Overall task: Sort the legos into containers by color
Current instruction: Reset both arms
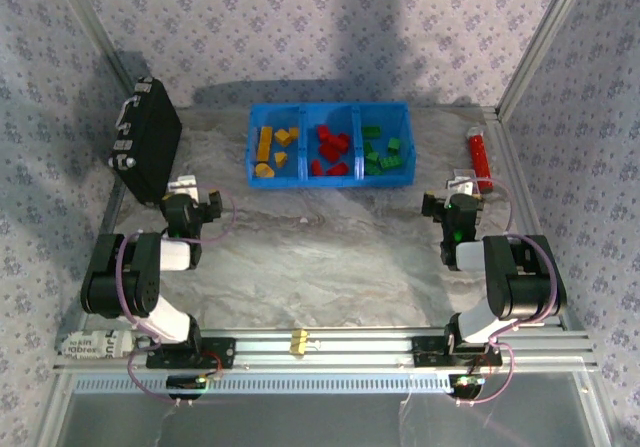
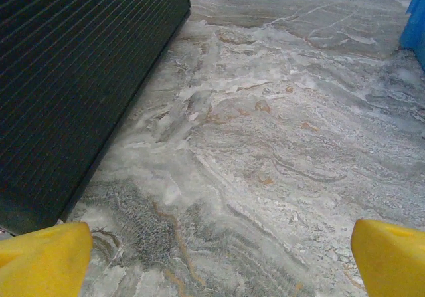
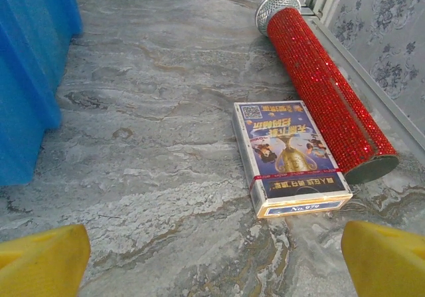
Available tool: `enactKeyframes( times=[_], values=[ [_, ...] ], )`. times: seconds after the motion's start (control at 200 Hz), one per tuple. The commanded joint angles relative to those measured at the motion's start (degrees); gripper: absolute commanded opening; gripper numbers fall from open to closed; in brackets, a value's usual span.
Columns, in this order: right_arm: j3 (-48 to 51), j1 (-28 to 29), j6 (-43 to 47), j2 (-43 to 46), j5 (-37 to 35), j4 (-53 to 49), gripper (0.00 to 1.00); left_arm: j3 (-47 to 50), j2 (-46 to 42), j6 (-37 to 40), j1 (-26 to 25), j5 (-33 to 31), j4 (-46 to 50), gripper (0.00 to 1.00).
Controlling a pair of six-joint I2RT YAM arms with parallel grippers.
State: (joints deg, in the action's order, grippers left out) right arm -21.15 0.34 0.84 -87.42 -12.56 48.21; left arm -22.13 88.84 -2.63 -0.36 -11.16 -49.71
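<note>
My arms sit folded low; left hand (image 1: 184, 184) and right hand (image 1: 462, 181) gape released, while legos (image 1: 332, 147) lie colour-sorted in the upper-centre blue tray (image 1: 330, 108).

Left arm (image 1: 128, 275), right arm (image 1: 517, 277): bulky black joint housings noted, white link sections between. Lilac cables (image 1: 226, 219) seen looped along both. Green light (image 1: 458, 235) observed on right wrist. Fingertips (image 2: 43, 262) moulded yellow, blunt, rounded at corners.

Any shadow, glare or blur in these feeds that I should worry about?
Top external: soft shadow falls on the wall behind the blue tray, legos read distinct by colour. Left wrist: table sharp, yellow fingertips blurred. Right wrist: red tube glitters, box print mostly readable.
</note>
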Motion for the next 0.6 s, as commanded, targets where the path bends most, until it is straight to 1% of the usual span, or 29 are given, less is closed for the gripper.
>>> enactKeyframes(
  times=[0.0,0.065,0.09,0.135,0.195,0.225,0.27,0.365,0.405,0.44,0.595],
  values=[
    [-0.4,-0.3,-1.0,0.4,0.4,-0.4,0.99,2.0,-1.0,-1.1,0.4,-0.3,-3.3,1.0],
    [-0.6,-0.3,-0.8,0.4,1.3,-0.5,0.99,2.9,-1.2,-1.2,0.4,-0.6,-5.0,1.0],
    [-0.9,-0.6,-0.2,0.3,4.7,-1.1,0.99,3.1,-1.2,-1.3,0.4,-0.6,-5.3,1.0],
    [-1.7,-2.1,1.6,0.5,13.3,-3.2,0.99,3.2,-1.1,-1.4,0.4,-1.1,-5.6,1.0],
    [-1.0,-3.7,2.0,0.5,19.1,-2.0,0.99,2.8,-1.1,-0.5,0.4,1.0,-4.9,1.0],
    [-1.0,-4.0,2.0,0.6,19.8,-2.1,0.99,2.5,-1.0,1.1,0.4,5.1,-4.5,1.0],
    [-1.0,-4.1,1.9,0.6,19.9,-2.1,0.99,1.3,-1.1,5.2,0.2,13.9,-2.4,1.0],
    [-1.2,-4.1,1.9,0.6,19.9,-2.2,0.99,0.3,-0.6,3.9,0.4,12.3,-1.5,1.0],
    [-1.1,-4.1,1.9,0.6,19.9,-2.2,0.99,-0.8,-0.8,2.8,0.6,10.6,1.3,1.0],
    [-1.1,-4.1,1.9,0.5,19.9,-2.2,0.99,-1.3,-0.4,1.7,0.8,8.7,1.9,1.0],
    [-1.1,-4.0,2.0,0.5,19.9,-2.2,0.99,-1.3,-0.6,1.6,1.1,9.0,2.1,1.0]
  ],
)
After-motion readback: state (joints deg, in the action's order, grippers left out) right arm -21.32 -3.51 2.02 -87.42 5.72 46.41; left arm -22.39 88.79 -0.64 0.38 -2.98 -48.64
